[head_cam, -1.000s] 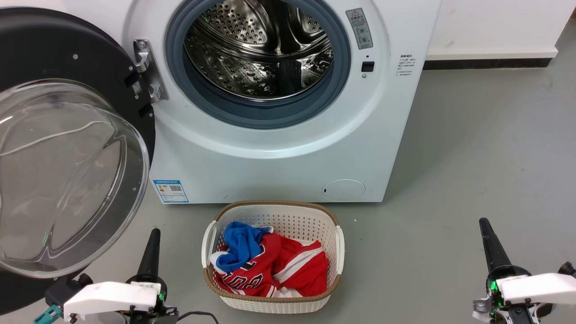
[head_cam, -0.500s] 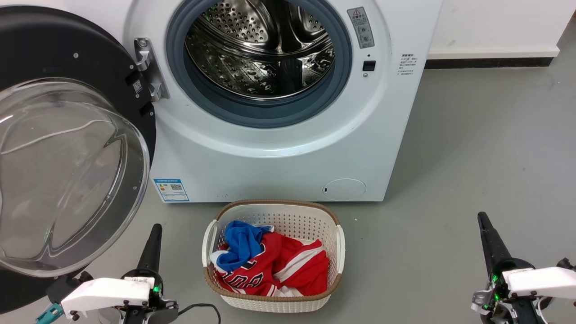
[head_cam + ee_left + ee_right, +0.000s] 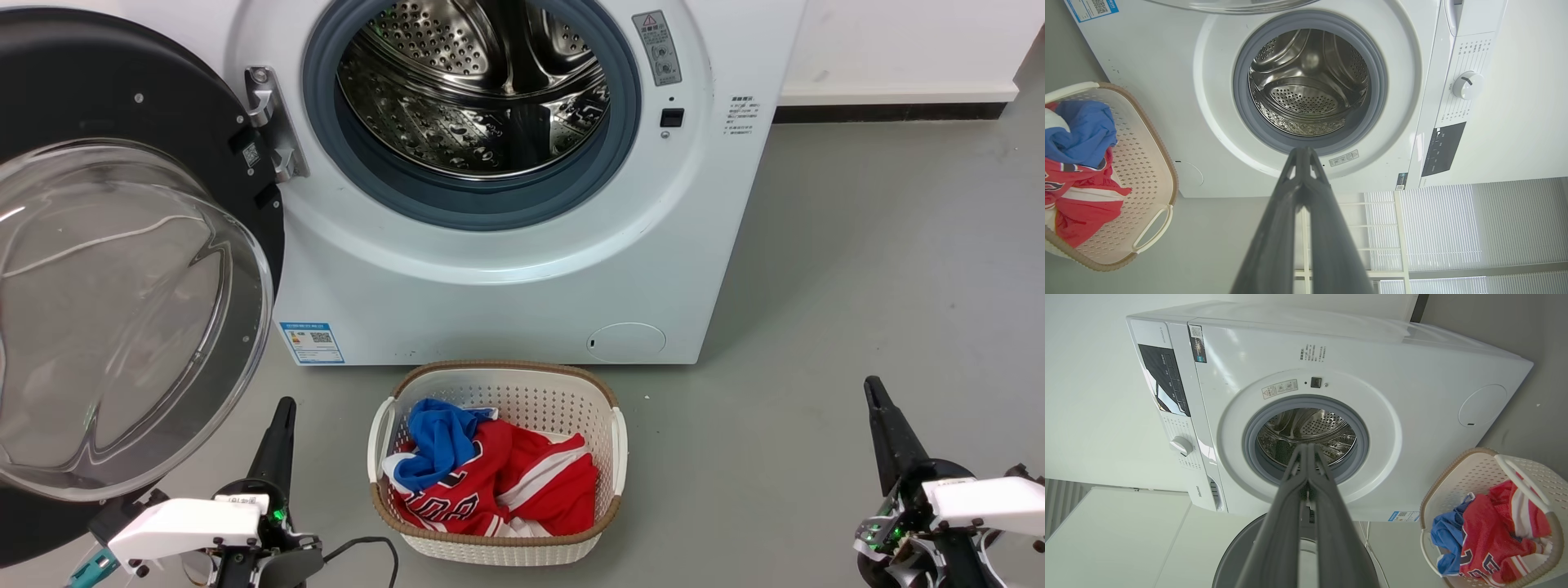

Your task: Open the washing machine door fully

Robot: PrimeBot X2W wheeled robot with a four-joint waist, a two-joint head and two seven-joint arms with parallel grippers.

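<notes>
Since neither hand touches anything, note them first. Left hand (image 3: pixel 283 406): low near the floor (image 3: pixel 857 269), fingers pressed together, clenched on nothing; the left wrist view confirms they meet at the tip. Right hand (image 3: pixel 872 385): likewise clenched and empty, well apart to the right.

Just beside the left hand, up and to its left, is the door (image 3: pixel 122 269). It hangs off the hinge (image 3: pixel 273 122) at the washer's (image 3: pixel 506 294) left side, clear of the opening. Drum (image 3: pixel 482 90) fully exposed. Basket (image 3: pixel 498 369) of clothes (image 3: pixel 490 482) sits on the floor before the washer, between the hands, apart from the door.

Risks: the left hand is nearest the door's lower rim. A lift or leftward sweep of that arm could clip the rim or the glass and send the door back toward the opening. A further push, if the hinge has no travel left, would strain it.

Pointing: the door's inner face, glass bowl bulging, looks out toward the robot. It is a round disc, so it has no true long axis; the line that matters is the hinge pin, running upright. By my read it is open wide, at or near its stop, and the task looks about done.
</notes>
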